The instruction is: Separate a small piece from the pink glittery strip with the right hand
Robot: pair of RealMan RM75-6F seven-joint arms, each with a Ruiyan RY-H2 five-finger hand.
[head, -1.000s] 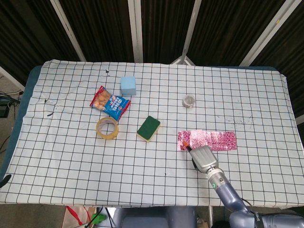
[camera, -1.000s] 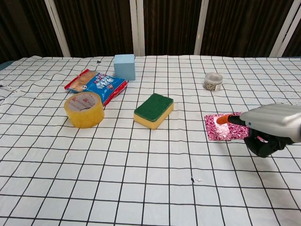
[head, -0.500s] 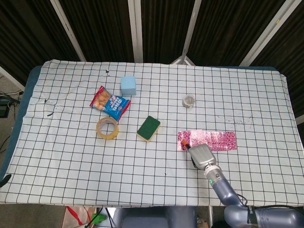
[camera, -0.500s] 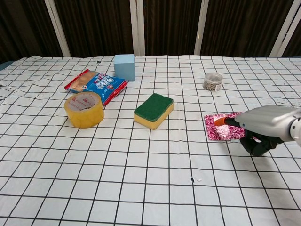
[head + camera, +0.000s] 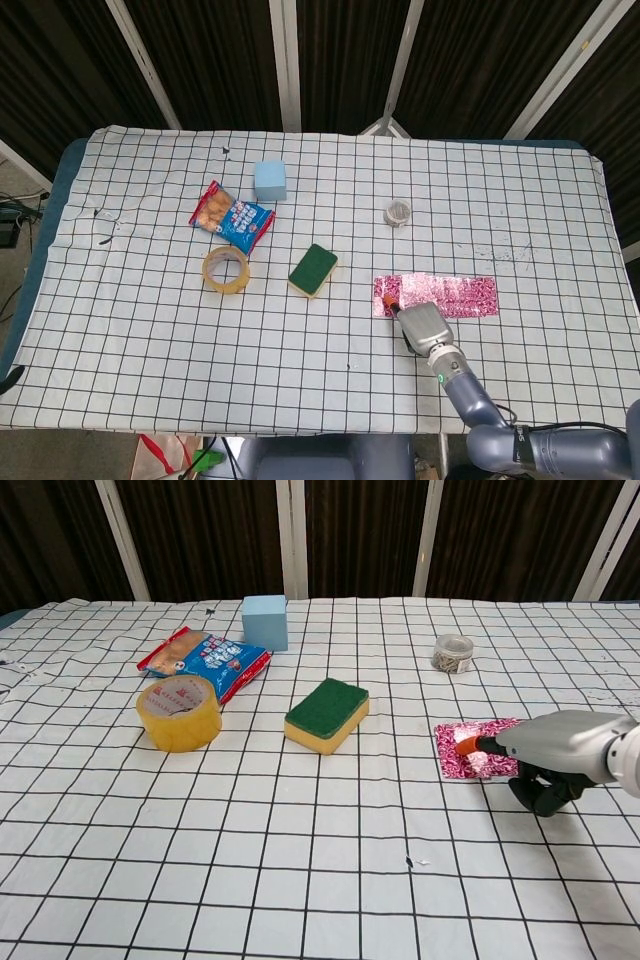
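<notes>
- I am resting my right robot hand (image 5: 560,760) at the left end of the pink glittery strip (image 5: 462,295), which is lying toward the worktop's (image 5: 150,340) right front edge.
- An orange fingertip is touching the strip; whether anything is being gripped, I cannot tell.
- Next, I judge, it needs pinching and tearing.

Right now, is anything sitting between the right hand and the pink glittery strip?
Nothing visible does. The right hand is already at the pink glittery strip, its orange fingertip over the strip's left end. The sponge lies well off to the left.
</notes>
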